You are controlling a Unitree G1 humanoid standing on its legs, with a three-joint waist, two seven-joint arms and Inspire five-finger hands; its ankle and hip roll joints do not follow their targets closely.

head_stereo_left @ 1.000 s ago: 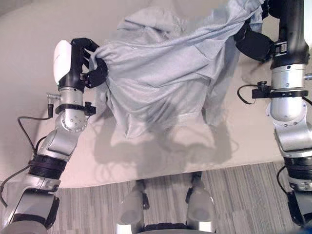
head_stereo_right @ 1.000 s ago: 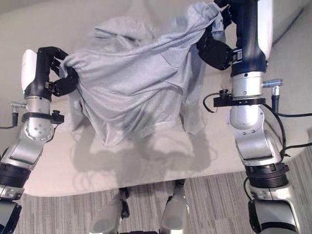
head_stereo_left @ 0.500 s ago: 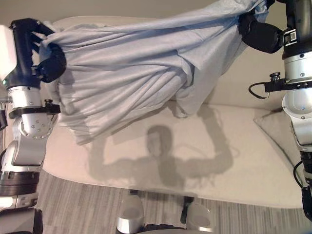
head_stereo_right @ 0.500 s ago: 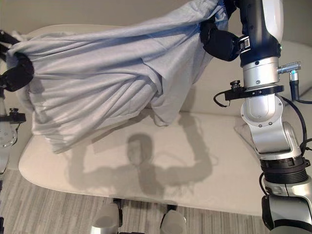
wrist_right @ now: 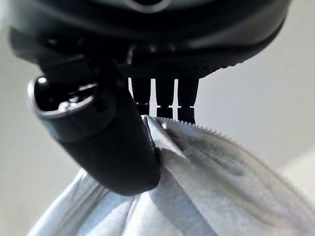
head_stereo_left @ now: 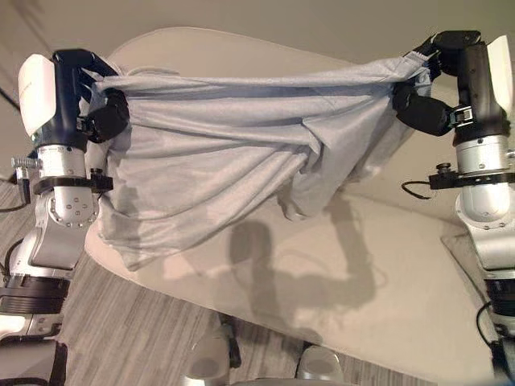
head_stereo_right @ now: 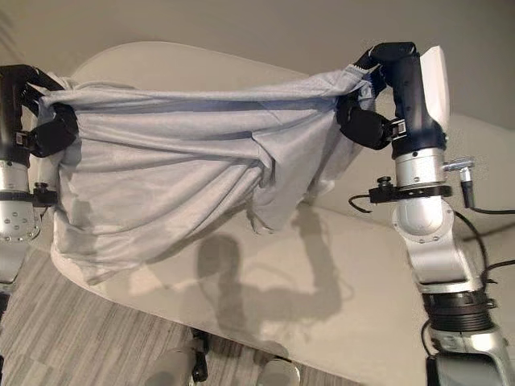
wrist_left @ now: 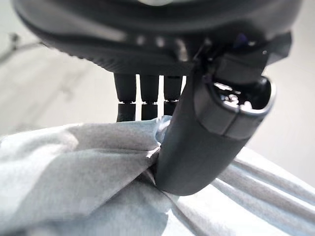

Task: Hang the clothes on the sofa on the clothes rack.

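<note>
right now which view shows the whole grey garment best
The left eye view: the grey garment hangs stretched between the left hand and right hand above the sofa. The right eye view clips the left hand; wrist views show pinched edges.

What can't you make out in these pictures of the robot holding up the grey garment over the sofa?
- Clothes rack: I cannot place it from the head views.
- Sofa backrest: partly covered by the stretched garment.
- Garment type: folds hide its shape.
- Left hand and right hand: fingertips buried in cloth in the wrist views.
</note>
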